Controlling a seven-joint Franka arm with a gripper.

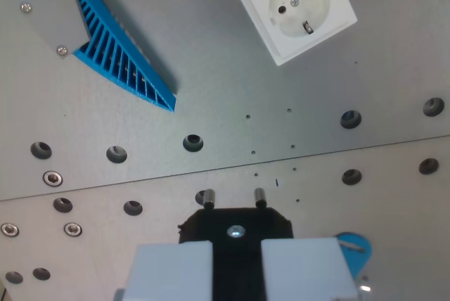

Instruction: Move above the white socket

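Observation:
The white socket (295, 7) sits at the top right of the wrist view, rotated, its round recess with two holes facing up. My gripper (236, 266) is at the bottom centre, its two pale fingers (172, 269) shut on a black plug (235, 227) whose two metal pins (233, 197) point toward the plate. The plug is well below and to the left of the socket in this view, with bare plate between them.
A grey metal plate (232, 97) with rows of holes fills the view. A blue ribbed part (119, 44) with a grey bracket (49, 13) lies at the top left. A small blue piece (354, 248) shows beside the gripper at the bottom right.

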